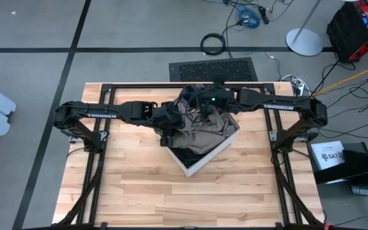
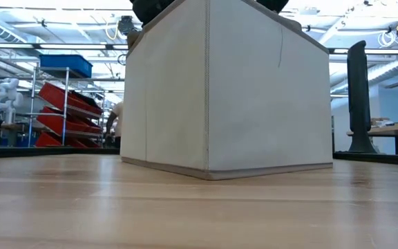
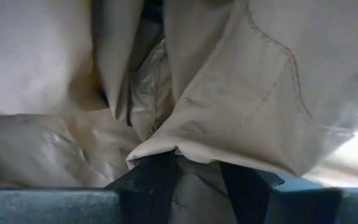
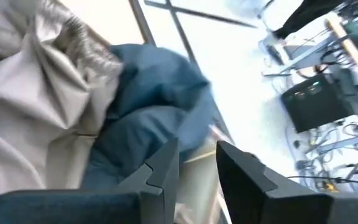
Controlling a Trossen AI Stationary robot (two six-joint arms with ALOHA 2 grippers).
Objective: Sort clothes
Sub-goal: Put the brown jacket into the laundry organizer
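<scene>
A cream box (image 1: pixel 203 165) stands in the middle of the wooden table, seen side-on in the low view (image 2: pixel 226 90). A taupe-brown piece (image 1: pixel 200 128) is heaped over its open top. Both arms meet above it. My left gripper (image 1: pixel 170 120) is at the heap's left side, shut on taupe cloth (image 3: pixel 229 112). My right gripper (image 1: pixel 202 102) is over the heap's far side, raised, with a teal-green piece (image 4: pixel 154 106) at its fingers and taupe cloth (image 4: pixel 36 106) beside it. The low view hides both grippers behind the box. My left gripper pinches a folded lower edge of the taupe-brown piece (image 3: pixel 191 163) between its two fingers, slanting down from the table's left. The cloth rises away from the fingers in loose folds; how many layers, I cannot tell. My right gripper holds nothing between its two fingers, slanting down from the table's right. A pale strip (image 4: pixel 219 135) shows in the gap. The teal cloth bunches beyond the fingers, against the taupe cloth.
Dark cloth (image 1: pixel 187 156) shows inside the box's near corner. The table's black frame (image 1: pixel 101 137) runs along both sides. Bare wood (image 1: pixel 145 191) lies in front of the box. A black floor mat (image 1: pixel 213 69) lies beyond the table's far edge.
</scene>
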